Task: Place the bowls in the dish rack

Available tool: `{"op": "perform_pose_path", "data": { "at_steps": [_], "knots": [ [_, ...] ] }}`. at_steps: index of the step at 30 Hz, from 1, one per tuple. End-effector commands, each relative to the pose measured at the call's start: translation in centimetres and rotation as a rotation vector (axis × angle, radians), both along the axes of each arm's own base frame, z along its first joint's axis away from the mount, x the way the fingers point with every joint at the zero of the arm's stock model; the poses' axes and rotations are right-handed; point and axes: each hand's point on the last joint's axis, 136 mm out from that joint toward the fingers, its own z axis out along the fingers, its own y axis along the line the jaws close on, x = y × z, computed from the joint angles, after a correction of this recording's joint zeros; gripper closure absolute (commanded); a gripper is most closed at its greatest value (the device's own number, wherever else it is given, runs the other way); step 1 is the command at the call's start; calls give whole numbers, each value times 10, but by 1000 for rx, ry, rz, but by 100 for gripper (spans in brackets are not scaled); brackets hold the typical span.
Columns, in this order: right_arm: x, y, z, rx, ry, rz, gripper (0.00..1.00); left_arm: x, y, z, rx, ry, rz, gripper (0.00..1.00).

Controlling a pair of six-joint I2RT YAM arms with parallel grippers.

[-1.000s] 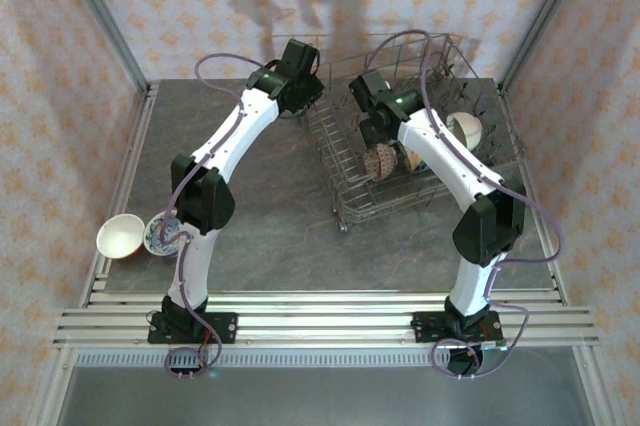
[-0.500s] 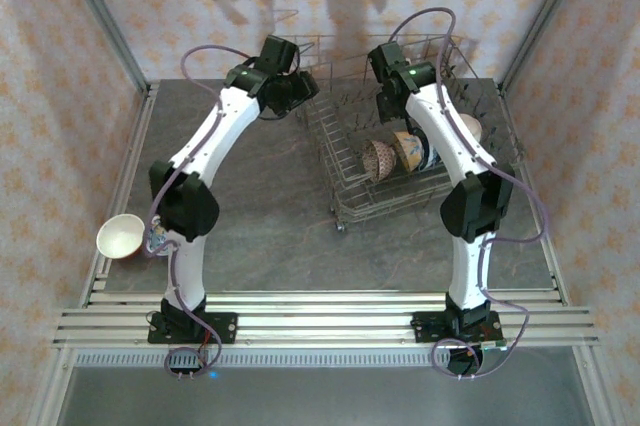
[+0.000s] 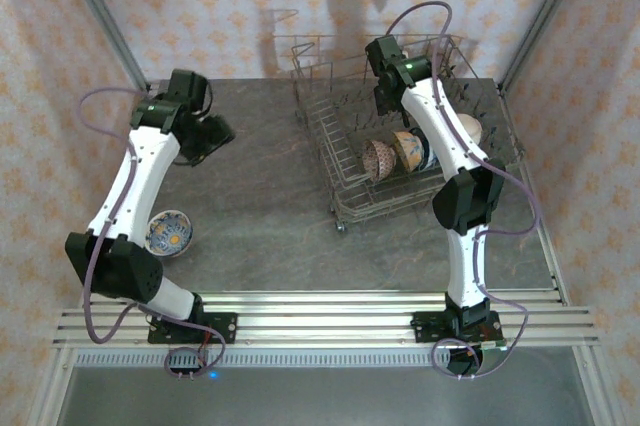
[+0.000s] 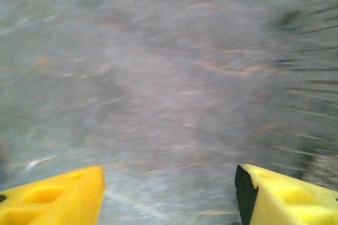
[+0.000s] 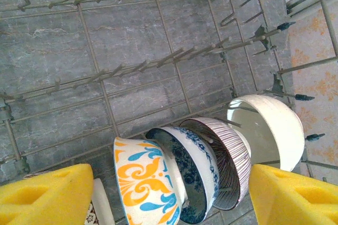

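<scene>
Bowls [image 5: 182, 169] stand on edge in a row inside the dish rack [image 3: 330, 151], near its front side. One blue bowl [image 3: 168, 233] sits flat on the table [image 3: 270, 236], well to the left of the rack and closer to the arms. The left gripper [image 3: 215, 133] hangs over the table just left of the rack, its fingers wide apart with nothing in them. The right gripper [image 5: 170, 196] hovers above the row in the rack, also wide open and empty.

I think the blue bowl is next. The left gripper should drop down on its rim, one finger inside and one outside, then pinch firmly. It should lift high over the rack's wires and stand the bowl between free tines [image 5: 132, 69], without bumping the others.
</scene>
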Motion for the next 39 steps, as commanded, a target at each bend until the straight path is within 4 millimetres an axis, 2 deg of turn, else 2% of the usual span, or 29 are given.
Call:
{"op": "perform_pose_path", "data": {
  "at_steps": [1,5,8,16,21,25,29,33,39],
  "knots": [
    [-7,1,10,31,-11,-8,23,-58,37,-44,44,231,70,35],
    [-13,4,7,58,1,1,23,-84,55,-81,26,351,132,36],
    [-17,6,3,66,15,10,23,-96,62,-100,12,418,168,37],
    [-24,5,-8,64,44,12,23,-104,74,-133,24,487,210,45],
    [-24,4,-8,63,45,11,23,-102,76,-153,9,524,201,58],
    [-25,4,-8,63,46,5,23,-101,79,-156,24,532,186,79],
    [-26,4,-10,62,51,0,23,-102,80,-153,31,533,176,94],
    [-27,3,-10,65,51,-4,23,-99,78,-144,17,501,173,100],
    [-25,5,-8,75,45,-3,23,-89,65,-136,-27,458,153,100]
  ]
}}
